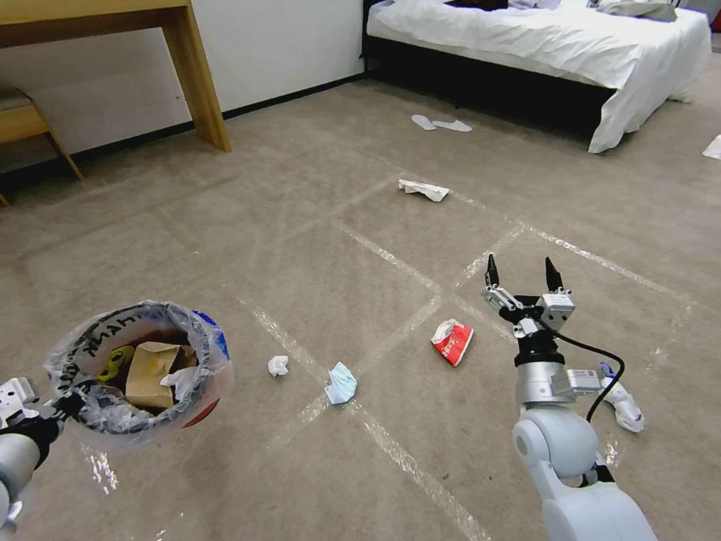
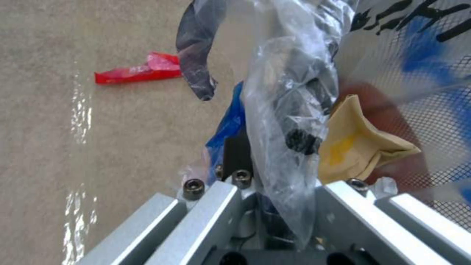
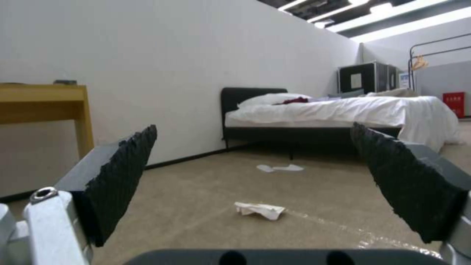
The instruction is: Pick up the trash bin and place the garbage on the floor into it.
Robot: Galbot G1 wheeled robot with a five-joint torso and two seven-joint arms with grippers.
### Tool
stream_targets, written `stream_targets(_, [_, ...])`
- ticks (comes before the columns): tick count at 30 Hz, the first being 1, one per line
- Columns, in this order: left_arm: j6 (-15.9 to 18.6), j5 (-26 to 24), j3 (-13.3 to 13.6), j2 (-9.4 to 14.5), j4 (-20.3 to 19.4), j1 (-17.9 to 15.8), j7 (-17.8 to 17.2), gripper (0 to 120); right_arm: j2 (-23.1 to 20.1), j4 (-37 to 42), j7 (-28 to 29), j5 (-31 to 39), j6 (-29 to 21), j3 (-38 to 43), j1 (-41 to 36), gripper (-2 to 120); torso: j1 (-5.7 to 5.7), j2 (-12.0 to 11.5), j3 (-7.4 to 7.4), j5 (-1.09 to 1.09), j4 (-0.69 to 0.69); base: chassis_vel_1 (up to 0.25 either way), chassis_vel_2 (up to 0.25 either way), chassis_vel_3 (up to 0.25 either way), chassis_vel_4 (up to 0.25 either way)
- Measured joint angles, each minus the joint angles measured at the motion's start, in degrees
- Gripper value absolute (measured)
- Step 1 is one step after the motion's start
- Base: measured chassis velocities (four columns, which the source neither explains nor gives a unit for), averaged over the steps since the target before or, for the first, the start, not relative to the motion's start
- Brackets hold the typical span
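A beige-grey short-pile carpet floor (image 1: 315, 225) crossed by shiny clear tape lines is seen across the head view, with a white-sheeted bed (image 1: 541, 45) on a dark frame at the upper right and a light wooden table (image 1: 188, 68) at the upper left against a white wall.

At the lower left of the head view, the small round red trash bin (image 1: 139, 368) is held off the carpet by the left gripper (image 1: 64, 406), whose fingers are clamped on the rim and the crinkly clear plastic liner printed with black letters. A folded brown paper bag (image 1: 150, 372) and a crumpled white piece are seen lying inside. In the left wrist view the bunched liner is pinched between the dark fingers (image 2: 196, 59), with the brown paper beside it.

At the lower right of the head view, the right gripper (image 1: 523, 274) is held above the carpet with its serrated black fingers spread wide and nothing between them.

Garbage is scattered on the carpet: a flattened red wrapper (image 1: 452, 341) just left of the right gripper, a light-blue mask (image 1: 341, 383) and a small crumpled white tissue (image 1: 278, 366) at lower centre, a creased white paper (image 1: 423, 189) at upper centre, and a crumpled white and blue plastic bag (image 1: 622, 402) beside the right arm.
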Motion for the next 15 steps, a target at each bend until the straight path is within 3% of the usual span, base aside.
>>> stream_targets(7, [-0.1, -0.2, -0.2, 0.2, 0.2, 0.0, 0.0, 0, 0.5, -1.1, 0.0, -0.7, 0.1, -0.3, 0.4, 100, 0.01, 0.0, 0.00, 0.00, 0.00, -0.084, 0.081, 0.075, -0.078])
stream_targets(15, [-0.1, -0.2, -0.1, 0.3, 0.7, -0.4, 0.0, 0, 0.1, -2.4, 2.1, 0.2, -2.1, -1.0, 1.9, 100, 0.01, 0.0, 0.00, 0.00, -0.02, -0.025, 0.012, 0.023, -0.013])
